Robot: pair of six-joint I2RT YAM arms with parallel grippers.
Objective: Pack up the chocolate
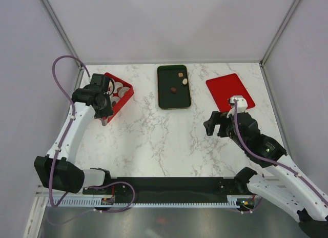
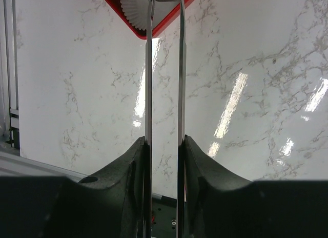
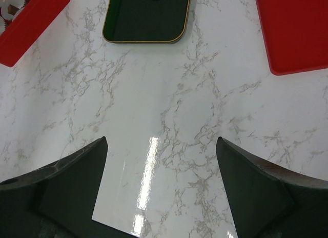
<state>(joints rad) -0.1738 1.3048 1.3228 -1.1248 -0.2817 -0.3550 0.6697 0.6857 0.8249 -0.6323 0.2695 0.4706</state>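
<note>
Three chocolates lie on the dark green tray (image 1: 166, 97) at the table's back centre: a tan one (image 1: 180, 74), a cream one (image 1: 185, 81) and a dark brown one (image 1: 173, 89). More chocolates sit among paper cups in the red box (image 1: 124, 99) at the back left. My left gripper (image 1: 105, 111) is at the box's near corner, shut on long metal tongs (image 2: 148, 68) whose blades reach up to the box's corner (image 2: 174, 16). My right gripper (image 1: 218, 126) is open and empty above bare table, right of centre. In the right wrist view it (image 3: 161, 161) points at the tray (image 3: 143, 22).
A flat red lid (image 1: 229, 91) lies at the back right, also in the right wrist view (image 3: 294, 27). A pleated white paper cup (image 2: 134, 4) shows in the box's corner. White walls enclose the marble table on three sides.
</note>
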